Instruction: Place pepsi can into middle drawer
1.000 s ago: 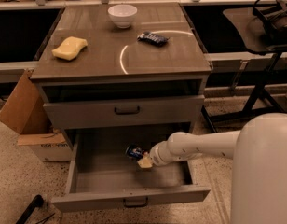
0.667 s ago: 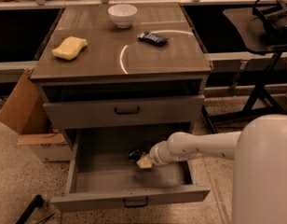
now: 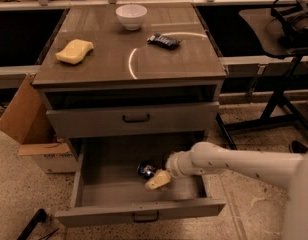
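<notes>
The pepsi can (image 3: 145,170), small and blue with a silver end, is inside the open middle drawer (image 3: 119,196), low over its grey floor near the centre. My gripper (image 3: 155,176) reaches into the drawer from the right on a white arm and is open at the can; a cream fingertip (image 3: 159,180) shows just right of and below it. I cannot tell whether the can touches the drawer floor. The upper drawer front (image 3: 134,118) above is closed.
On the cabinet top (image 3: 169,59) lie a yellow sponge (image 3: 74,51), a white bowl (image 3: 131,15) and a flat dark blue snack packet (image 3: 163,40). A cardboard box (image 3: 29,129) stands on the floor at left. A dark stand and chair legs (image 3: 279,104) are at right.
The gripper has opened wider and risen slightly, and the can is still in the middle drawer. Nothing else has moved.
</notes>
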Available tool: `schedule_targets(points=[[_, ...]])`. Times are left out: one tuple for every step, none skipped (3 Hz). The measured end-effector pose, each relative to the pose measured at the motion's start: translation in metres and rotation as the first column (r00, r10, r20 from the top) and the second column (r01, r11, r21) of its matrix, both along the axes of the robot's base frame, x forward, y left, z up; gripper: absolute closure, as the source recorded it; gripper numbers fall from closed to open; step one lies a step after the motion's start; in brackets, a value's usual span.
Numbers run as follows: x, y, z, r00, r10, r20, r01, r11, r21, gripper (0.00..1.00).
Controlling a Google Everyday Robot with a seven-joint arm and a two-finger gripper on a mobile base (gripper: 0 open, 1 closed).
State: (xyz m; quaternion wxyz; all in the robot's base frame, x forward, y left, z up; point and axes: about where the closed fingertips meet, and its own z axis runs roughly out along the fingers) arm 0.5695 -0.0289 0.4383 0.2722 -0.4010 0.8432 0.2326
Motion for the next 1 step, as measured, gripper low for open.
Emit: schedule_targets(points=[[-0.0163, -0.0152, 0.0407, 0.9945, 0.07, 0.078, -0.077, 0.993, 0.086, 0.0]])
